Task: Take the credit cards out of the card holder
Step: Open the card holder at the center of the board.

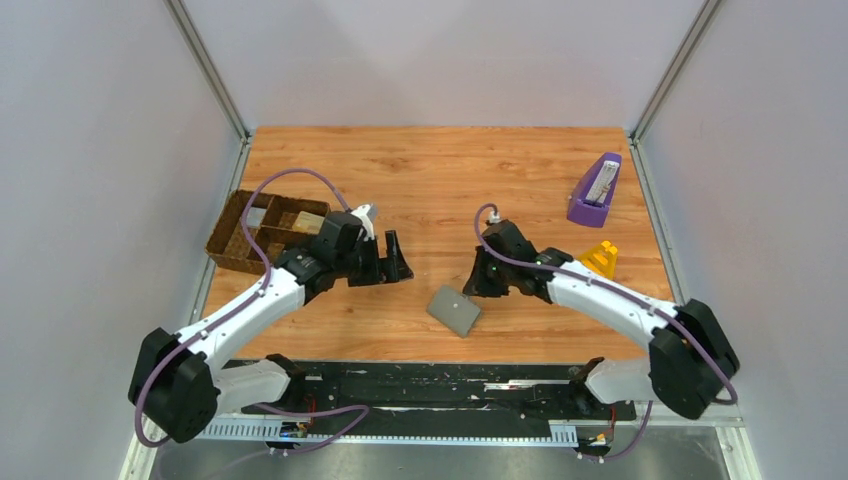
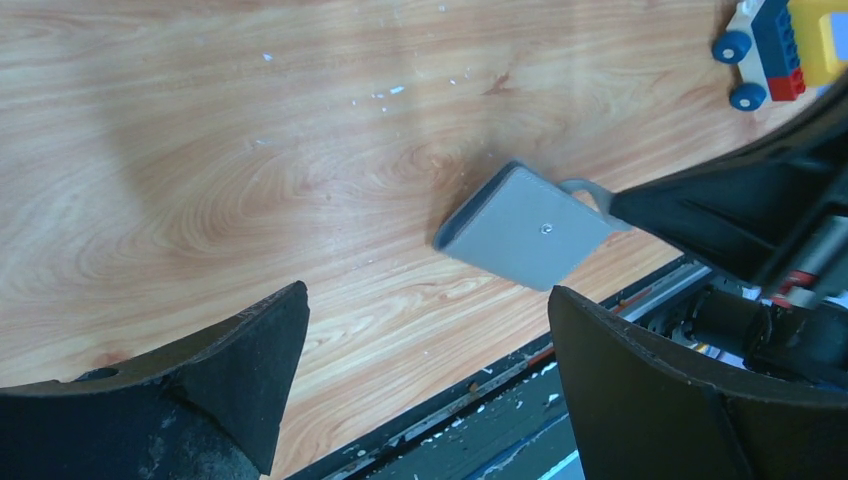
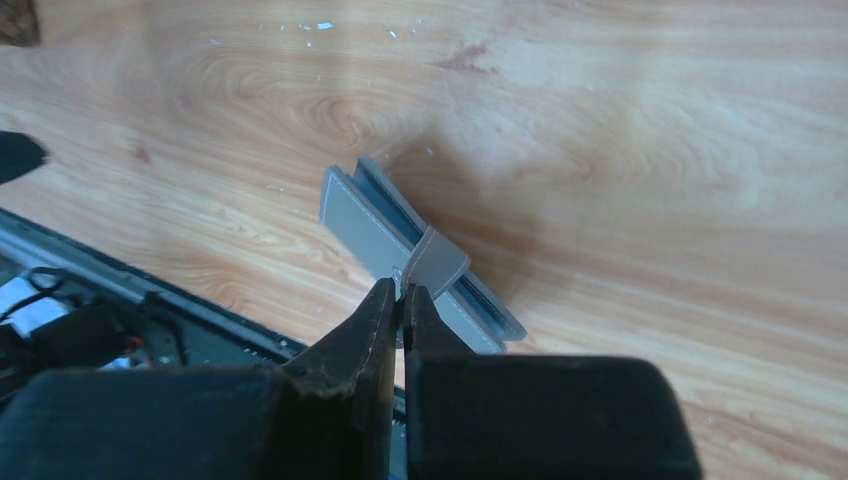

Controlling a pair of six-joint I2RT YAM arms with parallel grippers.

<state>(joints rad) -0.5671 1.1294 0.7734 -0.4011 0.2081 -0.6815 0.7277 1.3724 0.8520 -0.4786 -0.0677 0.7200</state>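
The card holder [image 1: 455, 310] hangs folded shut above the wooden table near the front edge, its dark grey outside up. It also shows in the left wrist view [image 2: 525, 228] and in the right wrist view [image 3: 375, 225], where blue-grey inner edges show between its covers. No credit card shows at the holder. My right gripper [image 1: 478, 283] is at the holder's right side, shut [image 3: 402, 292] on the holder's closing strap [image 3: 437, 260]. My left gripper [image 1: 395, 258] is open and empty [image 2: 428, 295], hovering left of and beyond the holder.
A brown woven tray [image 1: 225, 245] at the left holds flat grey and tan pieces. A purple stand [image 1: 595, 190] and a yellow toy [image 1: 600, 258] stand at the right. A toy brick car [image 2: 775, 45] shows in the left wrist view. A black rail [image 1: 450, 375] runs along the front edge.
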